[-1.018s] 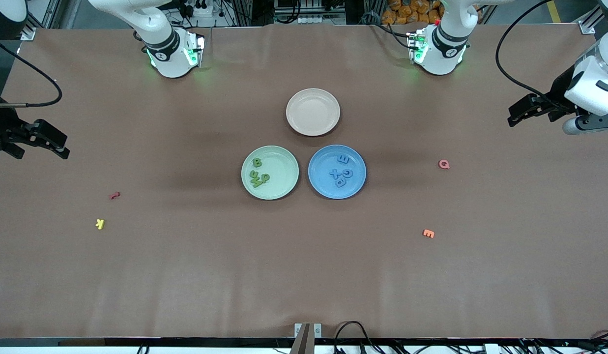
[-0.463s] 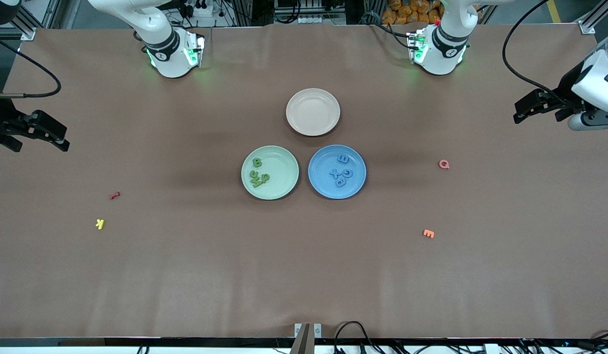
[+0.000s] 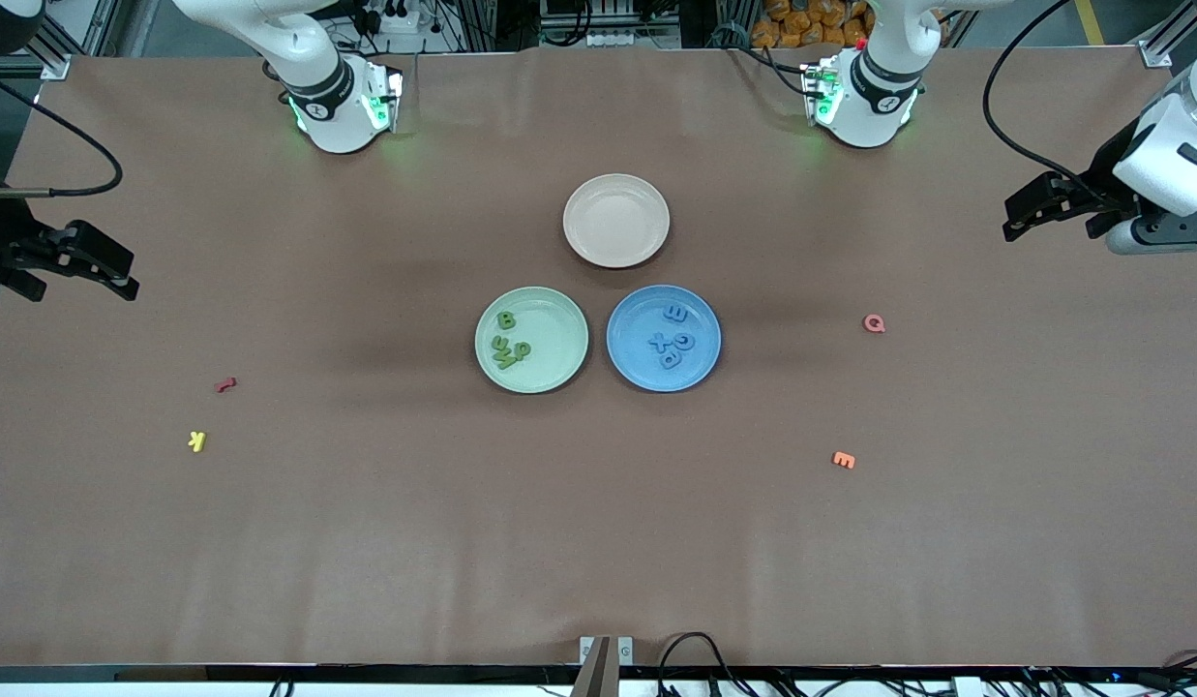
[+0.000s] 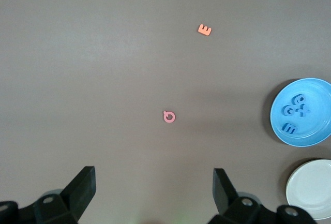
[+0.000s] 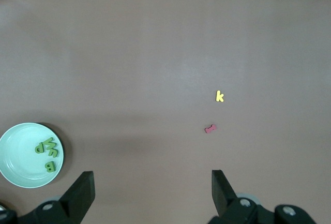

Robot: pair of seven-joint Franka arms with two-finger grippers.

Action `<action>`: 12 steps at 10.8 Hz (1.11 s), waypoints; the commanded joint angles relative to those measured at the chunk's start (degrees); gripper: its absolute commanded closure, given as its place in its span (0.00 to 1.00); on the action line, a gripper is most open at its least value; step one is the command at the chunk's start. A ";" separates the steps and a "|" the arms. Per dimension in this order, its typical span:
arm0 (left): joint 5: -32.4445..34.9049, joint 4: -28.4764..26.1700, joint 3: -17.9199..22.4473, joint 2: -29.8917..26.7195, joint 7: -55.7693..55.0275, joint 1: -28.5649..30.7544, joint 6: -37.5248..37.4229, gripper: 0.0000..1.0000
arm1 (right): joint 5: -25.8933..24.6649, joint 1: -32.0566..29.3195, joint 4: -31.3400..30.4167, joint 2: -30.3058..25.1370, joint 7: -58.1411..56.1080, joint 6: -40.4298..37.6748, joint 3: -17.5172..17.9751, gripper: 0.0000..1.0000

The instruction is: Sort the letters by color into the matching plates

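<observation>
The pale green plate [image 3: 531,340] is sitting at the middle of the table, touching or nearly touching the blue plate [image 3: 664,338] beside it toward the left arm's end. Four green letters [image 3: 508,342] are lying in the green plate, a B at about ten o'clock on its floor and three others clustered, partly overlapping, at about eight o'clock. Four blue letters [image 3: 673,337] are resting in the blue plate near its centre, close together. A beige-pink plate [image 3: 616,220] is standing empty at twelve o'clock from the pair, farther from the front camera.

Loose on the brown table [image 3: 598,542] are lying a pink Q [image 3: 874,323] and an orange E [image 3: 844,460] toward the left arm's end, and a red letter [image 3: 225,385] and a yellow K [image 3: 196,441] toward the right arm's end.

The left gripper [image 3: 1022,218] is hanging high over the tabletop at the left arm's end, jaws spread wide and holding nothing. The right gripper [image 3: 114,276] is hanging high over the tabletop at the right arm's end, jaws likewise wide and empty.
</observation>
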 commanded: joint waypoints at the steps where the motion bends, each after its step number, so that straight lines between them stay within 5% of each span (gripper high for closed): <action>1: -0.61 2.42 0.09 0.84 0.59 0.58 -1.43 0.00 | -0.06 0.19 1.73 1.04 2.30 -0.80 -0.17 0.00; 12: -0.52 4.26 1.05 4.17 1.82 1.72 0.94 0.00 | -0.15 -3.59 1.73 1.13 2.30 -0.71 3.70 0.00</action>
